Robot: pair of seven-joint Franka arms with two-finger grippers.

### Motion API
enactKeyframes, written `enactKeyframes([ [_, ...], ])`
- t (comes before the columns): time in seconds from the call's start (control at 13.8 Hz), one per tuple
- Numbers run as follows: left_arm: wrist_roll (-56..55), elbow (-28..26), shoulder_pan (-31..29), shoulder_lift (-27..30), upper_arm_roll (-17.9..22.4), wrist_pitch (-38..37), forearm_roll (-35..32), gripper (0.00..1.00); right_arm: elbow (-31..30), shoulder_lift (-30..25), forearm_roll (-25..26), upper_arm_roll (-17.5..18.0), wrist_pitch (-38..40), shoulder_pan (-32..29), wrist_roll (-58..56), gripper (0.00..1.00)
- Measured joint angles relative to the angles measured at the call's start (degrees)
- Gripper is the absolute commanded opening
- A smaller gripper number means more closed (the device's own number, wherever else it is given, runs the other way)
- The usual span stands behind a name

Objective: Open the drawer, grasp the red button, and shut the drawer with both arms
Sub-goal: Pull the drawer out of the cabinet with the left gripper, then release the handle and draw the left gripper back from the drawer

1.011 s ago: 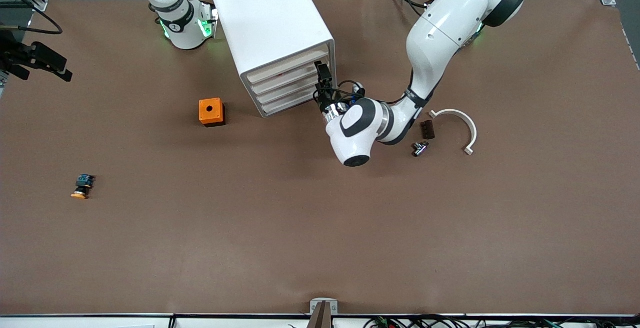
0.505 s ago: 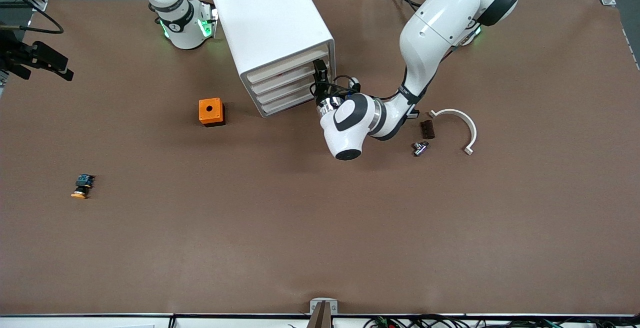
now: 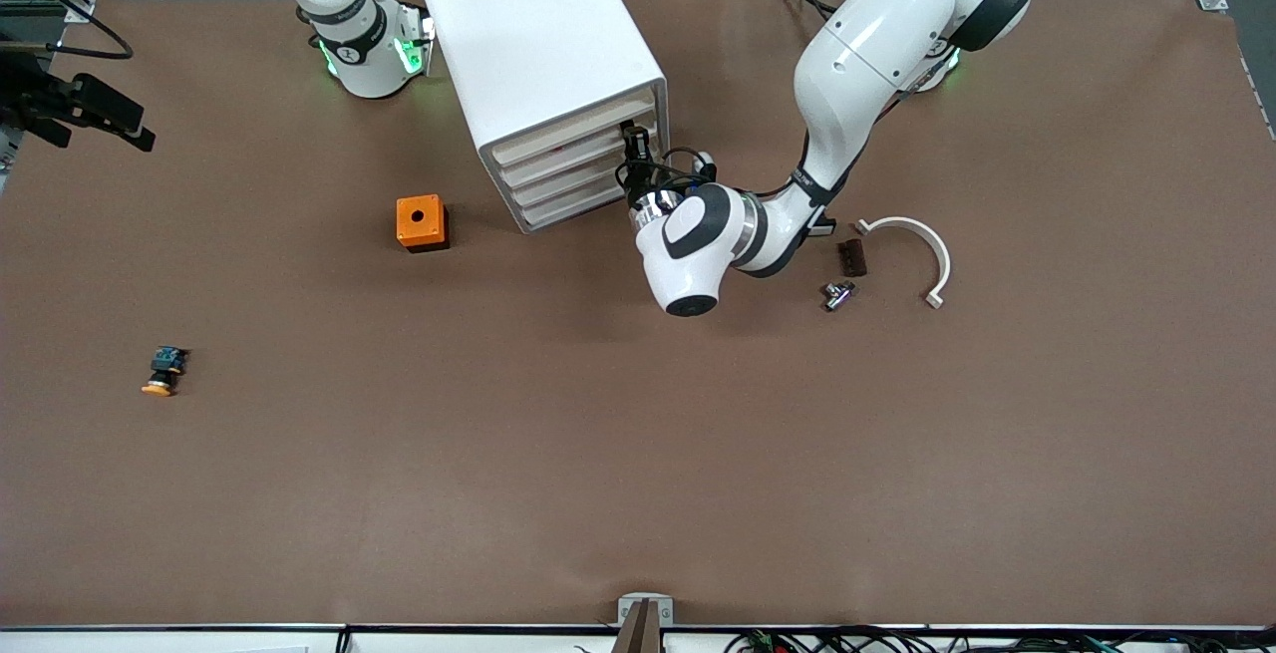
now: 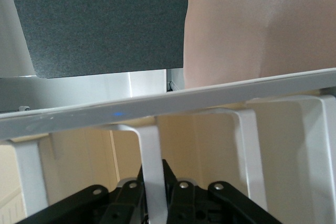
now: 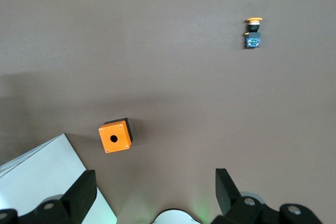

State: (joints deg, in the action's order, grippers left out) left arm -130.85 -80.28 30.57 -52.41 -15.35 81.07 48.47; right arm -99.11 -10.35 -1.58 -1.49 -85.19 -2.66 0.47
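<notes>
The white cabinet (image 3: pixel 538 25) stands near the robots' bases, with the top drawer (image 3: pixel 558 140) in its front looking shut. My left gripper (image 3: pixel 632 143) is at the second drawer's end toward the left arm's end. In the left wrist view the left gripper (image 4: pixel 155 176) is shut on a white handle strip (image 4: pixel 149 145). The red button is hidden. My right gripper (image 5: pixel 155 192) is open and empty, held high over the table's right-arm end, and it also shows in the front view (image 3: pixel 110 120).
An orange box with a hole (image 3: pixel 420 221) sits beside the cabinet. A yellow-capped button (image 3: pixel 163 371) lies nearer the front camera, toward the right arm's end. A white curved bracket (image 3: pixel 922 239), a dark block (image 3: pixel 851 257) and a small metal part (image 3: pixel 836 294) lie by the left arm.
My left gripper has moved in against the cabinet's front and onto the handle strip, its wrist following. My right gripper has drifted slightly. The drawer looks unmoved.
</notes>
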Motion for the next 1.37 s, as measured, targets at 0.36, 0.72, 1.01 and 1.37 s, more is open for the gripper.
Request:
enactKeyframes([
  [0.36, -0.3, -0.1, -0.7, 0.0, 0.4, -0.2, 0.5, 0.07, 0.3, 0.0, -0.5, -0.2, -0.8, 0.0, 0.0, 1.0],
  [0.72, -0.2, 0.1, -6.3, 0.0, 0.7, 0.1, 0.9, 0.11, 0.3, 0.0, -0.5, -0.1, -1.6, 0.0, -0.5, 1.0],
  [1.01, 0.8, 0.4, -11.4, 0.0, 0.7, 2.1, 1.9, 0.14, 0.6, 0.0, -0.5, -0.1, -1.8, 0.0, -1.0, 1.0],
  [1.37, 1.7, 0.5, -12.9, 0.0, 0.7, 3.1, 2.0, 1.0, 1.5, 2.2, -0.5, -0.3, -1.3, 0.0, -1.0, 1.0],
])
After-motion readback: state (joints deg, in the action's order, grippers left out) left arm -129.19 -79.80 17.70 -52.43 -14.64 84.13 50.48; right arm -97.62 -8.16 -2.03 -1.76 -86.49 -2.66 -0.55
